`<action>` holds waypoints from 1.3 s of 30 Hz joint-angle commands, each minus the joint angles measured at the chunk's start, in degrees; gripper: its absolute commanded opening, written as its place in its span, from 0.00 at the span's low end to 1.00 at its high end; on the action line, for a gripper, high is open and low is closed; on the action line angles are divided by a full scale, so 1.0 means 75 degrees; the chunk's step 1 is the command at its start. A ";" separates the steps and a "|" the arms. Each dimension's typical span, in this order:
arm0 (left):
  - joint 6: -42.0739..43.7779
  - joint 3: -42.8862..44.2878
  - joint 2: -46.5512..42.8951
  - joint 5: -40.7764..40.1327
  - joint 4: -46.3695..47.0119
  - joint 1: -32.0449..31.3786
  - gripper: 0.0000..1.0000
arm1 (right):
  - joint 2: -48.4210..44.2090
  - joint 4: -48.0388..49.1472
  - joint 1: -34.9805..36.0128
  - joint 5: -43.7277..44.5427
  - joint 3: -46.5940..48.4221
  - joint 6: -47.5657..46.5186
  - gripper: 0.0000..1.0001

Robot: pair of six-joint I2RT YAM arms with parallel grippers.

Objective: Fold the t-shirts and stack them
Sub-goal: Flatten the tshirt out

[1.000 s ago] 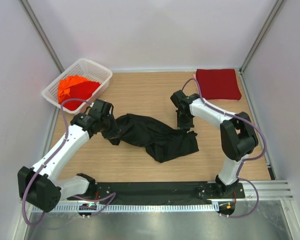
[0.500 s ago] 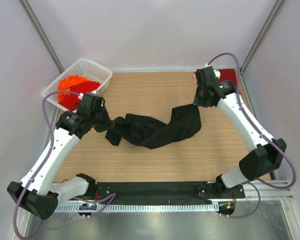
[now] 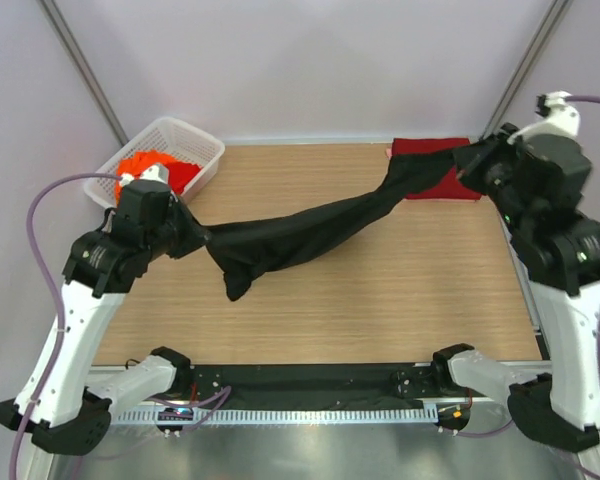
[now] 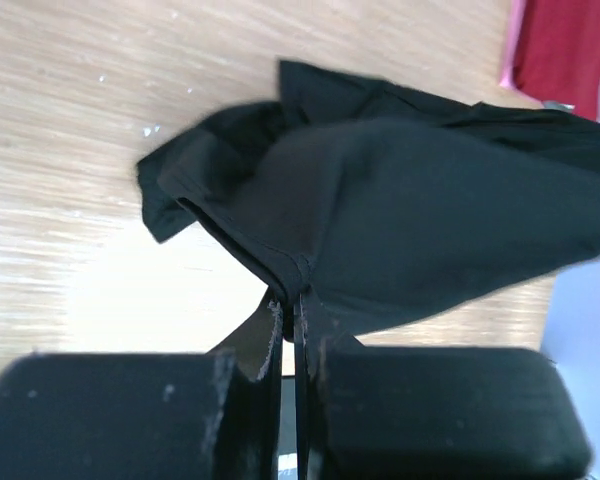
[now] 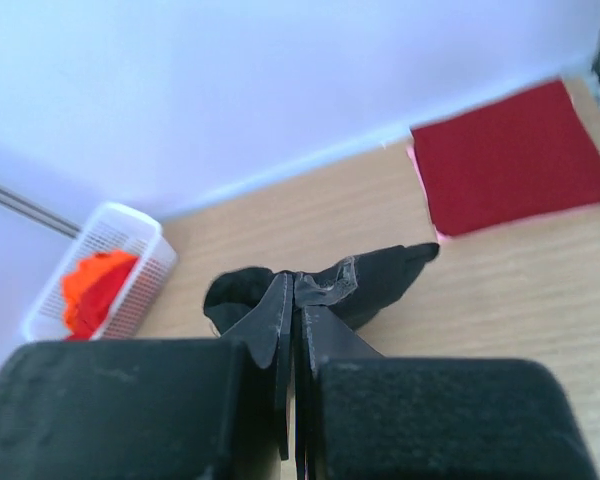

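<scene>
**Left claw (image 3: 200,238) and right claw (image 3: 470,164) each pinch an end of the black t-shirt**

The wooden table (image 3: 380,300) fills the overhead view. Across it the black t-shirt (image 3: 300,235) hangs as a long twisted band from about 9 o'clock up to about 2 o'clock. It is lifted at both ends, and a loose flap droops toward the table centre. Holding it taut between two raised arms looks like a way to shake out the bunching so it can be laid flat for folding. On that reading, this shirt is not yet folded.

At 1 o'clock lies the dark red t-shirt (image 3: 430,149), already a neat flat rectangle and probably the base of the stack. The black shirt's far end passes over its near edge. At 10 o'clock, the white lattice basket (image 3: 195,140) holds crumpled orange-red shirts (image 3: 145,165) that appear to be waiting their turn.

The overhead view shows the whole span, but the arms hide the grips themselves. The left wrist camera gives that detail. The left claw (image 4: 292,300) has its jaws pressed together on a hem or seam, and the cloth (image 4: 430,220) fans away toward the red shirt (image 4: 565,45). The right wrist camera shows the right claw (image 5: 295,290) with its jaws nipped on a small bunch of black fabric (image 5: 370,280). Beyond it, the folded red shirt (image 5: 510,155) shows its clean edges, and the basket (image 5: 145,280) shows its orange-red load (image 5: 95,285).
</scene>
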 commanded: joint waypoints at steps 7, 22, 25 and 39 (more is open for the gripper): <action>0.0022 0.1240 -0.0988 0.0641 -0.0288 -0.0033 0.00 | -0.1838 0.0205 0.0007 -0.0282 0.1125 -0.0555 0.01; -0.0576 0.1918 -0.2512 0.2411 -0.0064 -0.0022 0.00 | -0.2052 -0.1938 -0.0239 -0.2005 0.3995 0.0018 0.01; -0.0658 0.2072 -0.2477 0.2294 -0.0194 -0.0022 0.00 | -0.1981 -0.1649 -0.0320 -0.2343 0.3845 0.0159 0.01; -0.0986 0.2506 -0.2535 0.0888 -0.0475 -0.0022 0.00 | -0.1465 -0.0896 -0.0356 -0.2872 0.3890 0.0592 0.01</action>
